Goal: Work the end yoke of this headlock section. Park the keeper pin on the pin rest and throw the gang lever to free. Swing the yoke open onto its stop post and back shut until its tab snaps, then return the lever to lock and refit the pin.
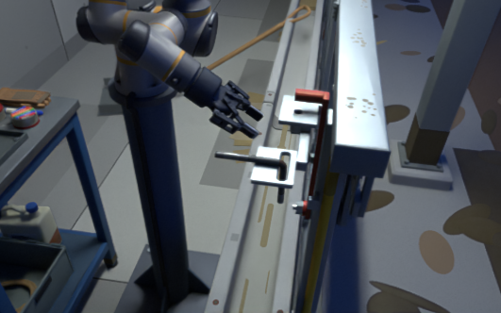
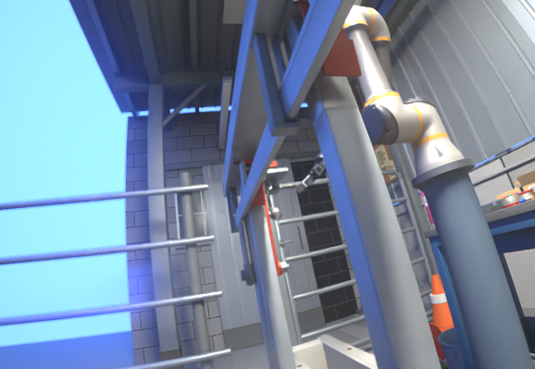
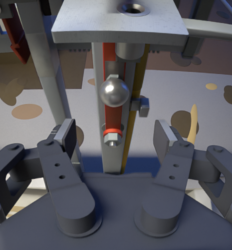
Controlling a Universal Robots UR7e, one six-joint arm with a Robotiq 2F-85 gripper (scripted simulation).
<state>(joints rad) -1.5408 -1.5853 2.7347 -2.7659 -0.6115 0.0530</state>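
The keeper pin (image 1: 254, 160) is a dark L-shaped rod lying across the lower slotted plate (image 1: 273, 166) on the rail, with its long handle pointing left. Above it an upper plate (image 1: 298, 114) with a hole (image 3: 133, 8) stands empty. The red yoke (image 1: 318, 141) hangs upright against the frame, with its red top bracket (image 1: 312, 95) over the upper plate. A steel ball knob (image 3: 114, 92) sits on the red bar. My gripper (image 1: 243, 122) is open and empty, just left of the plates and above the pin's handle.
The headlock's grey top rail (image 1: 358, 85) runs along the right of the plates. A concrete post (image 1: 436, 89) stands beyond it. A blue table (image 1: 14, 141) with tools stands to the left of my pedestal (image 1: 158, 202).
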